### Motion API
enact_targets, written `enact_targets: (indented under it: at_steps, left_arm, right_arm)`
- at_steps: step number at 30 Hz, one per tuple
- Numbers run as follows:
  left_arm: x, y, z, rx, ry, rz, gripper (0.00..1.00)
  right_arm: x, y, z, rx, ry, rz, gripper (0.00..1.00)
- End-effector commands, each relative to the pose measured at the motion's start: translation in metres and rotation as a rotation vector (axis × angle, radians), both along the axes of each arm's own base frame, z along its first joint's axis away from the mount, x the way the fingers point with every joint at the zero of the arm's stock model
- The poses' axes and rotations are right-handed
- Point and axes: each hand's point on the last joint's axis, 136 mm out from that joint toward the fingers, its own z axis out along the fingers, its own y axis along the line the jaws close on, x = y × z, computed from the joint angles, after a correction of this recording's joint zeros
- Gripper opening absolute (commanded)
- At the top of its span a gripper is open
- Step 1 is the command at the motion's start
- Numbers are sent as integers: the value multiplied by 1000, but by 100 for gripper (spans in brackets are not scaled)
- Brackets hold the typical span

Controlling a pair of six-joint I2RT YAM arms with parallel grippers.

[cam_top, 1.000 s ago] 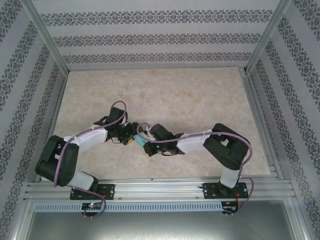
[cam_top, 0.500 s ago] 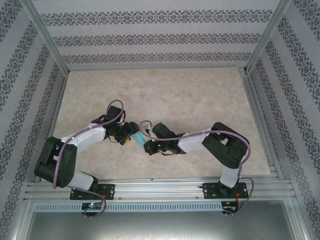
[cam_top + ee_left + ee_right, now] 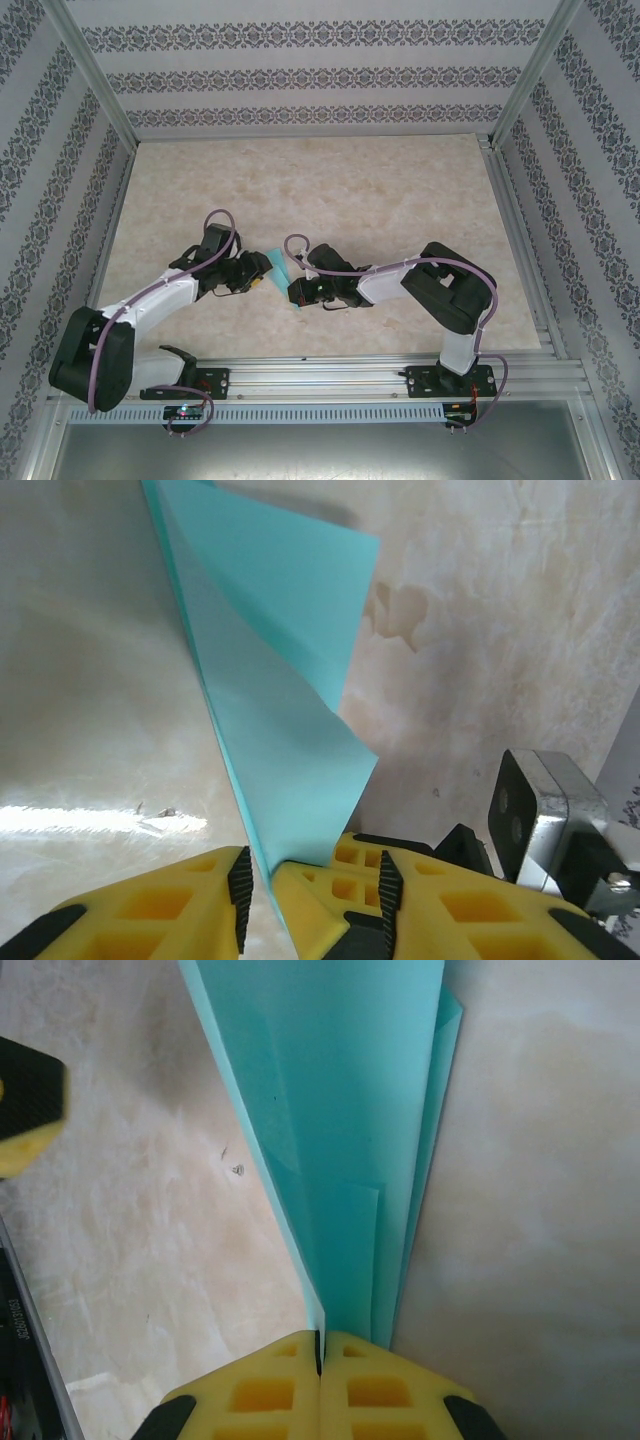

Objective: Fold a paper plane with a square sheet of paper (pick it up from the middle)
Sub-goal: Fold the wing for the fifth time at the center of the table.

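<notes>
Marble table (image 3: 350, 180), one paper plane (image 3: 281, 265), two end effectors (image 3: 258, 875) (image 3: 320, 1345), only one seemingly gripping

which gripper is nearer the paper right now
Right, narrowly. The right gripper is shut on the paper, pinching it between its fingers. The left gripper hovers beside the paper with jaws part open, a gap showing between them.

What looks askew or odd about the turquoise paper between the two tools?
The layers of the paper plane do not line up: in the right wrist view one edge sticks out past the other at the upper right. In the left wrist view its flaps splay apart.
</notes>
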Motion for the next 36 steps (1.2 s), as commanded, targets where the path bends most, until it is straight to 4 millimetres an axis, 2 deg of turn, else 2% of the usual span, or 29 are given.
enact_targets:
  at_steps: [1,5,13,24,30,34,36]
  left_arm:
    - [17,-15,13,-102,-63,-20,41]
    - [25,-29,11,-168,-71,-61,41]
    - [39,-44,8,-234,-89,-89,44]
    - [39,-35,-40,-114,5,-93,43]
    - [35,-32,-54,-69,39,-113,43]
    - [29,-28,-60,-54,56,-107,42]
    - [28,-28,-61,-53,58,-108,42]
  right_arm:
    - [-22,-39,-51,-178,127,-32,5]
    - [-22,-41,-54,-193,118,-29,6]
    - [-22,-40,-57,-196,127,-34,7]
    - [-23,-38,-51,-202,104,-13,9]
    - [-24,-42,-49,-246,82,8,10]
    - [-22,-39,-35,-231,72,19,14]
    - [-18,-36,-21,-196,64,2,18]
